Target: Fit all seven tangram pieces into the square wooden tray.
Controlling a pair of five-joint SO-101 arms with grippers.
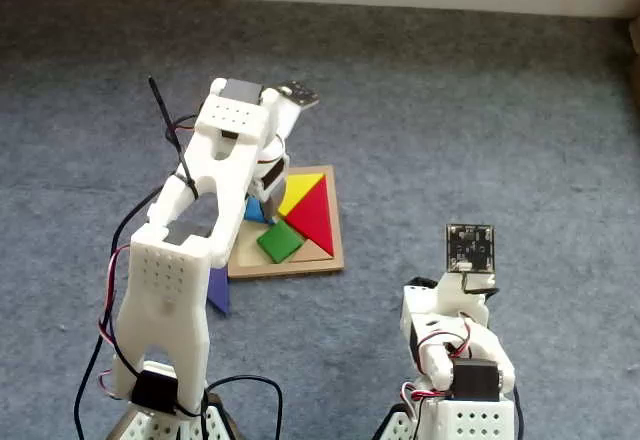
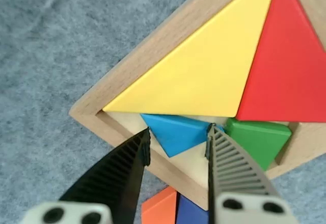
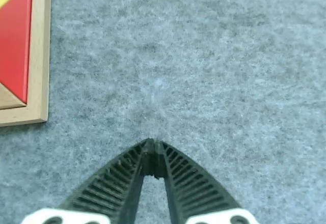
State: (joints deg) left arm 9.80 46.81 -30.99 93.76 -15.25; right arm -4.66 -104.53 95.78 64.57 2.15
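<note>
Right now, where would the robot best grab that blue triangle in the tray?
Probably by its two short edges, coming from above: the blue triangle has its long edge along the yellow triangle, leaving only those sides reachable. The open left gripper straddles them.

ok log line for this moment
left fingers open over blue triangle | right fingers shut above carpet | tray holds yellow triangle, red triangle, green square

White perforated arms [image 1: 170, 280], black servos [image 1: 475, 378], black and red cables [image 1: 112, 290], dark ribbed gripper fingers [image 2: 121, 177]
</note>
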